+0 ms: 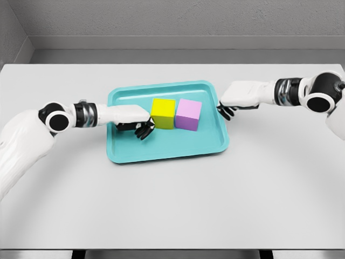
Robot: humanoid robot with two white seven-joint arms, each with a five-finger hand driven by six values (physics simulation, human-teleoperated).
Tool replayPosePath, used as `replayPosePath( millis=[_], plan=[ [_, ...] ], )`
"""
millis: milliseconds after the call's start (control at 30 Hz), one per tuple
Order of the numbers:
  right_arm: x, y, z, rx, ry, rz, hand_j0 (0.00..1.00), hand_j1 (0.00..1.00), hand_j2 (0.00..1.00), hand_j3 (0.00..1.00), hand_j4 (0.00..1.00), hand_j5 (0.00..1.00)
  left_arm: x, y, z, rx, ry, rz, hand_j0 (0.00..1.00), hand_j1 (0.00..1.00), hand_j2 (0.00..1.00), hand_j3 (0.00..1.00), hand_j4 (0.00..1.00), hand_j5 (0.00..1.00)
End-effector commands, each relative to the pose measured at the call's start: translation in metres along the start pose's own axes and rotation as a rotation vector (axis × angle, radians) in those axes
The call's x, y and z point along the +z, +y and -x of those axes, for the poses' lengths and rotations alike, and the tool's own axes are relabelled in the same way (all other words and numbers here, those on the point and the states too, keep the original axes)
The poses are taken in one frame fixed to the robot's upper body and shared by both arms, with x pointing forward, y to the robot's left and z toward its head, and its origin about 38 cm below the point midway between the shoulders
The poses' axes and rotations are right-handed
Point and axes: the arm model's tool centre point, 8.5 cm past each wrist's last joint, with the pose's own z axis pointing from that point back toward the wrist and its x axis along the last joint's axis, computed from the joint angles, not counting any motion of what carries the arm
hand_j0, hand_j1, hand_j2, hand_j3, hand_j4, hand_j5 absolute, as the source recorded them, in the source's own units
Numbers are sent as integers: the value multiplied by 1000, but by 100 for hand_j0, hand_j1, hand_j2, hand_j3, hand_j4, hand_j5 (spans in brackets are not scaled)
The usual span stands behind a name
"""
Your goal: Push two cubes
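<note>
A teal tray [121, 154] sits mid-desk holding two cubes side by side with a narrow gap between them: a yellow cube [163, 113] on the left and a pink cube [188, 114] on the right. The left hand [132, 120] lies inside the tray, its dark fingers [144, 131] curled against the yellow cube's left face, gripping nothing. The right hand [240, 96] hovers at the tray's right rim, fingers loosely bent, empty. The desk [172, 205] is pale grey; grey walls stand behind.
</note>
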Motion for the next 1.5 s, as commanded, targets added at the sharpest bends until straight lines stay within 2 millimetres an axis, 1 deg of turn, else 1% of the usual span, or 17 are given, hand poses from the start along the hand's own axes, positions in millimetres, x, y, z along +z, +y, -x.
replayPosePath(
  millis=[0, 300, 333, 400, 600, 1000, 1100, 1133, 1167, 1200, 1233, 1267, 1300, 1333, 1400, 1433, 1467],
  plan=[
    [-8, -2, -5, -3, -18, 4, 22, 22, 22, 22, 22, 22, 2, 0, 4, 16, 11, -6, 6, 6, 6, 6, 6, 6],
    [-13, -5, -8, 5, -29, 2, 22, 22, 22, 22, 22, 22, 0, 4, 2, 11, 2, -13, 6, 6, 6, 6, 6, 6],
    [-16, -3, -11, 10, -36, -12, 23, 23, 23, 23, 23, 23, -3, 3, -1, 11, -5, -12, 6, 6, 6, 6, 6, 6],
    [-21, -5, -15, 14, -48, -9, 23, 23, 23, 23, 23, 23, -8, 4, -4, 10, -17, -13, 6, 6, 6, 6, 6, 6],
    [-26, -3, -20, 20, -65, -18, 23, 23, 23, 23, 23, 23, -9, 4, -5, 9, -17, -12, 6, 6, 6, 6, 6, 6],
    [-28, -10, -23, 31, -71, -8, 23, 23, 23, 23, 23, 23, -13, 11, -8, -1, -26, -18, 6, 6, 6, 6, 6, 6],
    [-10, -17, -7, 20, -25, 24, 23, 23, 23, 23, 23, 23, -13, 11, -9, 0, -28, -19, 6, 6, 6, 6, 6, 6],
    [8, -12, 6, 10, 18, 21, 25, 25, 25, 25, 25, 25, -13, 11, -9, 0, -28, -19, 6, 6, 6, 6, 6, 6],
    [18, -14, 14, -3, 45, 43, 28, 28, 28, 28, 28, 28, -13, 11, -9, -1, -29, -20, 6, 6, 6, 6, 6, 6],
    [44, -12, 30, -13, 104, 55, 36, 36, 36, 36, 36, 36, -13, 11, -9, -1, -28, -21, 6, 6, 6, 6, 6, 6],
    [59, -11, 38, -17, 137, 60, 44, 44, 44, 44, 44, 44, -11, 12, -9, 0, -29, -24, 6, 6, 6, 6, 6, 6],
    [77, -11, 47, -21, 177, 66, 58, 58, 58, 58, 58, 58, -7, 15, -7, -3, -25, -29, 6, 6, 6, 6, 6, 6],
    [91, -9, 54, -29, 207, 76, 79, 79, 79, 79, 79, 79, -4, 19, -7, 9, -32, -45, 6, 6, 6, 6, 6, 6],
    [105, -7, 60, -40, 237, 88, 91, 91, 91, 91, 91, 91, 6, 21, -5, 15, -32, -58, 6, 6, 6, 6, 6, 6],
    [108, -1, 60, -48, 242, 83, 100, 100, 100, 100, 100, 100, 35, 31, -14, 2, -70, -100, 7, 7, 7, 7, 7, 7],
    [106, 3, 60, -54, 239, 77, 100, 100, 100, 100, 100, 100, 55, 35, -11, 5, -61, -116, 8, 8, 8, 8, 8, 8],
    [103, 8, 58, -62, 232, 70, 100, 100, 100, 100, 100, 100, 70, 39, -9, 17, -58, -133, 8, 8, 8, 8, 8, 8]
  ],
)
